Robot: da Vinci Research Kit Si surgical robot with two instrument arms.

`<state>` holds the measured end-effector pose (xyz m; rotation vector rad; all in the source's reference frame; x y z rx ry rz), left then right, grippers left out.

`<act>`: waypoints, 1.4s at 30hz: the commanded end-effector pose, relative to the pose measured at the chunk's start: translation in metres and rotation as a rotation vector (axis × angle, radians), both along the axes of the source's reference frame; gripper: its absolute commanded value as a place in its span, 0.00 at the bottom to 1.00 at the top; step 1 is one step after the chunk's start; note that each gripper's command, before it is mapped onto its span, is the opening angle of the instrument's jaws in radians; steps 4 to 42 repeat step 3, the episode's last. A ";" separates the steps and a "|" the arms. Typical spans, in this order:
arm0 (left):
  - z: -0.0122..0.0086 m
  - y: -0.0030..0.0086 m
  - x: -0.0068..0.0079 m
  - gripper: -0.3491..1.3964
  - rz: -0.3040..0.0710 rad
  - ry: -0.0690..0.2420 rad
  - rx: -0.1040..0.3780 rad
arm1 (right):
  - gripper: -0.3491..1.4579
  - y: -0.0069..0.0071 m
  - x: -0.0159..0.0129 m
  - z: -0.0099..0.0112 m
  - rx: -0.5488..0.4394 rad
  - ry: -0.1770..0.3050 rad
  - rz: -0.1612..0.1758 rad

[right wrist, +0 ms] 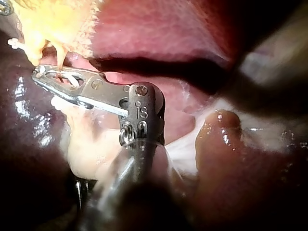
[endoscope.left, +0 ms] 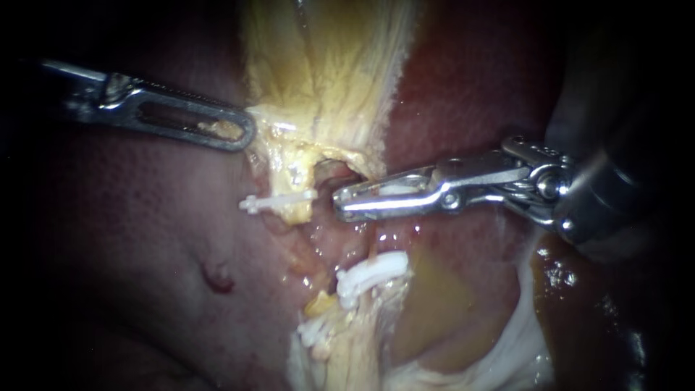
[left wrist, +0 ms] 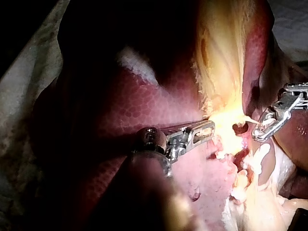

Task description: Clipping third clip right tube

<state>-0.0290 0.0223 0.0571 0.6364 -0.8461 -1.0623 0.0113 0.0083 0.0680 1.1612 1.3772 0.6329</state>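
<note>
The left instrument [endoscope.left: 242, 132] has its end effector clenched on the edge of the yellow gallbladder [endoscope.left: 326, 65]. The right instrument [endoscope.left: 340, 201] has its end effector grasping a white clip [endoscope.left: 394, 190]. It sits right at the right tube [right wrist: 60, 57], beside a small hole. The dark red liver [endoscope.left: 130, 239] lies all around.

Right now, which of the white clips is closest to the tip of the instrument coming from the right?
The lone upper clip, just left of the right instrument's tip; the other clips sit bunched lower down.
</note>
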 end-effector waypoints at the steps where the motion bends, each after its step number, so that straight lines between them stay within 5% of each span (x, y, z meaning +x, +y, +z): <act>1: 0.0000 0.0000 0.0000 0.00 0.000 0.000 0.000 | 0.00 0.0000 0.0000 0.0000 -0.002 -0.002 -0.002; 42: 0.0000 0.0000 0.0000 0.00 0.000 0.000 0.000 | 0.00 -0.0001 0.0000 0.0001 -0.002 -0.002 -0.002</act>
